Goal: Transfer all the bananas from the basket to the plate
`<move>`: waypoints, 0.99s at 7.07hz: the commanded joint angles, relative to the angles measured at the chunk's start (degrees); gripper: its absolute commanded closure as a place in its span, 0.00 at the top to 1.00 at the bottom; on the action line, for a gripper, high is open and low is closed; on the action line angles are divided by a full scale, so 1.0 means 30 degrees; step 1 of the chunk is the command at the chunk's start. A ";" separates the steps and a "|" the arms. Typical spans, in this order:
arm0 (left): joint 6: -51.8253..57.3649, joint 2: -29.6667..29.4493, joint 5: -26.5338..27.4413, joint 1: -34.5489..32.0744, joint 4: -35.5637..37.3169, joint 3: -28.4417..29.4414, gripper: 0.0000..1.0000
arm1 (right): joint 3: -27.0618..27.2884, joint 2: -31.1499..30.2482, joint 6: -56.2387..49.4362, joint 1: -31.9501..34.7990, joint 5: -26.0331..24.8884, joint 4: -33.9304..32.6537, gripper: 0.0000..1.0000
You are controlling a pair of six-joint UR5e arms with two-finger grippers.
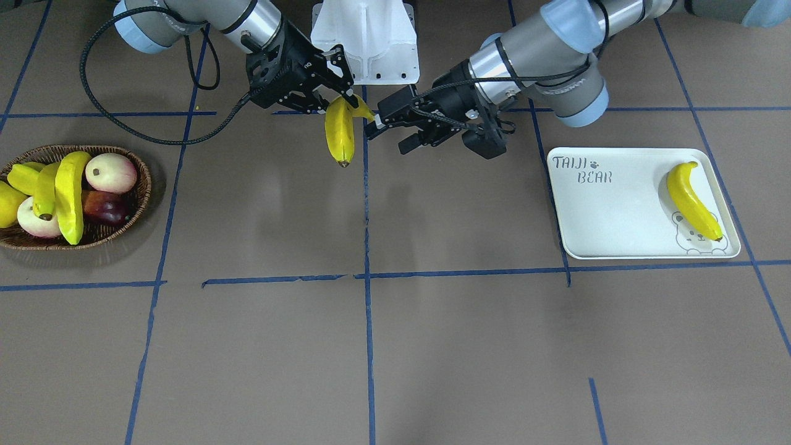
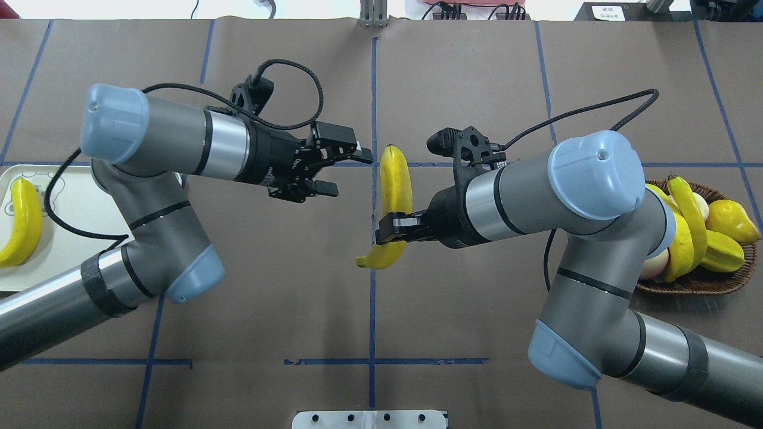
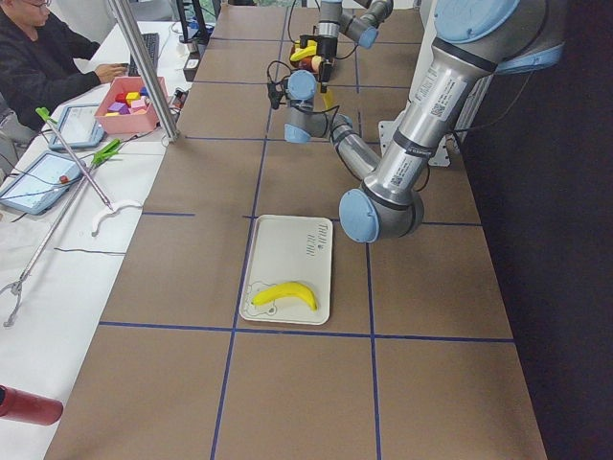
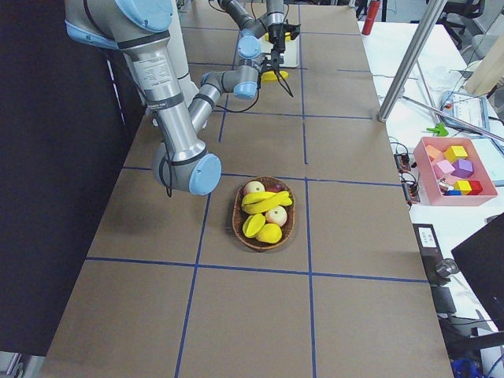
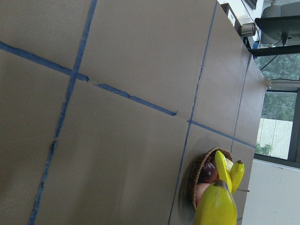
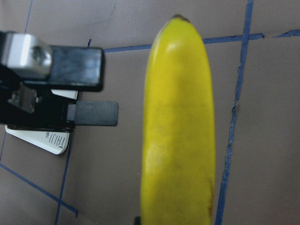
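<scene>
You have one banana [image 2: 396, 185] in the air over the middle of the table. Its long axis runs along the centre blue tape line [image 2: 372, 310], the dark tip points away from the robot's base toward your side, and the curved stem end hooks toward the robot's left. It is smooth, glossy and bright yellow. The right gripper [image 2: 395, 229] is clamped on it close to the stem end, with black fingers pinching either side. The left gripper [image 2: 342, 173] faces it from just beside, fingers spread wide, holding nothing and not touching the fruit. A second banana [image 1: 693, 199] lies flat on the white plate [image 1: 618, 216], a rounded rectangle with a raised rim. It sits diagonally, with its dark tip over the printed bear [image 1: 695, 238]. Two more bananas [image 1: 70, 196] lie side by side across the oval brown wicker basket [image 1: 143, 185] on top of other fruit [image 1: 111, 173], their long axes running roughly from the robot's side toward yours. Plate and basket sit well apart, at opposite ends of the table.
</scene>
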 commanded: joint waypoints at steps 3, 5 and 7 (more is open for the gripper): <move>-0.0084 -0.0753 0.1032 0.0816 0.0312 0.0249 0.97 | -0.0022 0.0108 0.0101 -0.0412 -0.0122 0.0036 0.02; 0.0004 -0.0696 0.1061 0.0990 0.0312 0.0281 0.36 | 0.0036 0.0108 0.0131 -0.0383 -0.0122 0.0036 0.02; -0.0139 -0.0695 0.1004 0.1051 0.0486 -0.0039 0.00 | 0.0036 0.0224 0.0160 -0.0324 -0.0122 -0.0022 0.25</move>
